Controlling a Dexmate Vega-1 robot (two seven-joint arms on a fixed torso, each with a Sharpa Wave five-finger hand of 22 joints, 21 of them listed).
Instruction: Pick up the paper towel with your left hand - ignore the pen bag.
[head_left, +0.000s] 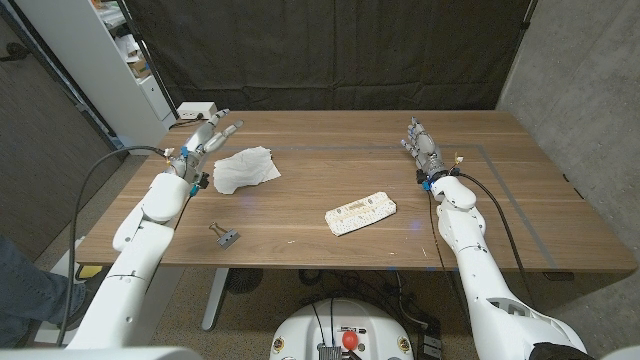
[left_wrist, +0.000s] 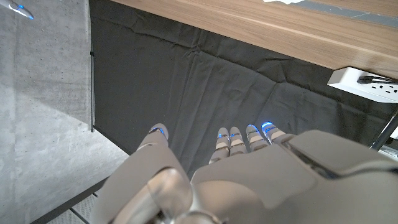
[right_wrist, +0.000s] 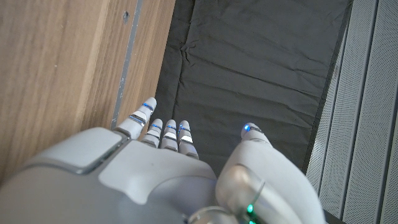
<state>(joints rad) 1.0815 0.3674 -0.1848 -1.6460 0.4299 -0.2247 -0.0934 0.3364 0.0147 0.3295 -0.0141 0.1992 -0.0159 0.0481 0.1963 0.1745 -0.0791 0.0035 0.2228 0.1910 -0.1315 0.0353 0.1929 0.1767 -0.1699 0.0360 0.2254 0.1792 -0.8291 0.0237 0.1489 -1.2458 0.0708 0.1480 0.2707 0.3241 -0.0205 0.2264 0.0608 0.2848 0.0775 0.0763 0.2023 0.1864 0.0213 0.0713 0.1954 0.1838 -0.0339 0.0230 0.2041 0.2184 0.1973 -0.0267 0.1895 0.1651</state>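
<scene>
Hovering your left hand (head_left: 205, 138) wide open, empty, just beside the paper towel (head_left: 245, 168) sets up the grab, I'd guess.

White paper towel (head_left: 245, 168), patterned cream pen bag (head_left: 361, 213), brown wooden table (head_left: 330, 150)

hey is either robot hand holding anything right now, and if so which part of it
Nothing is held. The left hand is open with its fingers spread, beside the paper towel but not gripping it. The right hand is open too.
</scene>
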